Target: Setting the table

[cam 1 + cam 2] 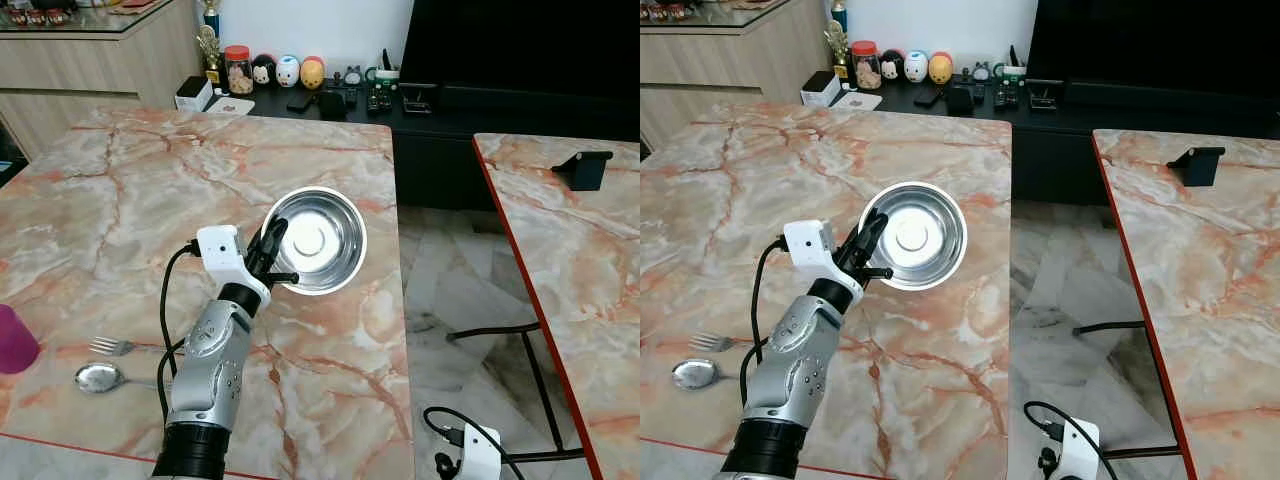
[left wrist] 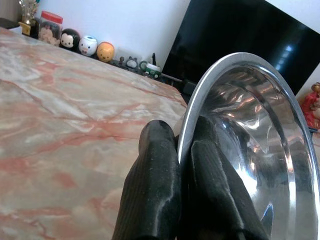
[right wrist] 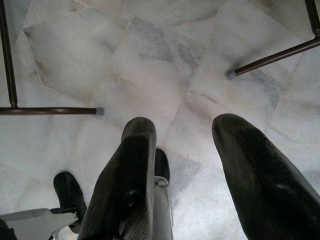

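A shiny steel bowl (image 1: 318,240) is held above the marble table (image 1: 120,190), tilted so its inside faces up toward me. My left gripper (image 1: 268,258) is shut on the bowl's near-left rim; in the left wrist view both black fingers (image 2: 155,185) pinch the rim of the bowl (image 2: 250,145). A fork (image 1: 112,346) and a spoon (image 1: 100,377) lie near the table's front left edge. A purple cup (image 1: 14,340) stands at the far left edge. My right gripper (image 3: 185,165) hangs low over the floor, its fingers spread open.
A second marble table (image 1: 570,260) with a black stand (image 1: 582,168) is on the right, across a floor gap with metal legs (image 1: 520,340). A dark cabinet (image 1: 330,100) with jars and figurines and a TV lies behind.
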{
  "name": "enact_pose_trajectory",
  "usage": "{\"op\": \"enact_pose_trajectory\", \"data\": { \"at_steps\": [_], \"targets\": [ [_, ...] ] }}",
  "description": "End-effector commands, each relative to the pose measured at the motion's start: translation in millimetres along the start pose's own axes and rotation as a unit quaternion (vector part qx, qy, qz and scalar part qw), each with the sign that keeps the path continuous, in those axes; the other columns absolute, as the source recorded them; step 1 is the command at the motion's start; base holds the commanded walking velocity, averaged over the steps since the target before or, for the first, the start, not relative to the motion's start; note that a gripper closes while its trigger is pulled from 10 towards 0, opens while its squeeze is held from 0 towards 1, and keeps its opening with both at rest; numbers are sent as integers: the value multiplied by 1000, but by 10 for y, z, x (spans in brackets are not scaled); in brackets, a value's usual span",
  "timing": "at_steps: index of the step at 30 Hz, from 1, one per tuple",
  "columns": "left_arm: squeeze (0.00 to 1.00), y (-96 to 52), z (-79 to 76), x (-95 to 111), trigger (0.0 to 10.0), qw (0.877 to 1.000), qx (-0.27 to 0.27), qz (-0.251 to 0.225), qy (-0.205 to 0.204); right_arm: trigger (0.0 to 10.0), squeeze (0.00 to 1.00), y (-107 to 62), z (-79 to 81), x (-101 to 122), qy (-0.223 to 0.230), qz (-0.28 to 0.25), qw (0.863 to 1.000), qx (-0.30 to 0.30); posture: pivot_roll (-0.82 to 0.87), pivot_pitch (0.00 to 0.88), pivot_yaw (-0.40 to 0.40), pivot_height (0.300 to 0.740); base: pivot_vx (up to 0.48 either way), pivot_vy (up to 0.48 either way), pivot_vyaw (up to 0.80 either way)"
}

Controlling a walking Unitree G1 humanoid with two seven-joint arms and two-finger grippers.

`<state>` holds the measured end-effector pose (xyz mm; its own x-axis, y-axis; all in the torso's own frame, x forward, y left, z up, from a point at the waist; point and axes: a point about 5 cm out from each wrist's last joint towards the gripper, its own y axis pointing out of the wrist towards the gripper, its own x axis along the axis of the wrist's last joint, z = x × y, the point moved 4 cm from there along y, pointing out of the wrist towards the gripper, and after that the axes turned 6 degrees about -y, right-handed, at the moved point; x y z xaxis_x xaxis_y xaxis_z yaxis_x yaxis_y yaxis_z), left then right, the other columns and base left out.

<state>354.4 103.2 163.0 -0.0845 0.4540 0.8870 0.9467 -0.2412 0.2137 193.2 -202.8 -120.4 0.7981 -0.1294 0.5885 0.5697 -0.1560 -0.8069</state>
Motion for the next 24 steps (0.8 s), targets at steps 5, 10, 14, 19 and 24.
{"op": "enact_pose_trajectory", "data": {
  "at_steps": [5,10,14,19,24],
  "targets": [
    [0,15,12,54,10000,1000,-2,-10,-7,10000,0,-7,-27,-37,-7,4,1000,-2,57,0,-36,740,-311,0,0],
    [0,14,13,50,10000,1000,-2,-10,-8,10000,0,-9,-27,-43,-6,4,1000,-3,53,0,-34,740,-331,0,0],
    [0,17,3,41,10000,1000,-4,-9,-10,10000,0,-10,-28,-48,-7,5,1000,-2,53,0,-35,740,-339,0,0],
    [0,20,14,53,10000,1000,-2,-11,-10,10000,0,-10,-33,-48,-8,5,1000,-3,57,0,-40,740,-340,0,0],
    [0,24,18,57,10000,1000,0,-12,-9,10000,0,-9,-36,-41,-8,4,1000,-2,56,0,-42,740,-340,0,0]
  ]
}}
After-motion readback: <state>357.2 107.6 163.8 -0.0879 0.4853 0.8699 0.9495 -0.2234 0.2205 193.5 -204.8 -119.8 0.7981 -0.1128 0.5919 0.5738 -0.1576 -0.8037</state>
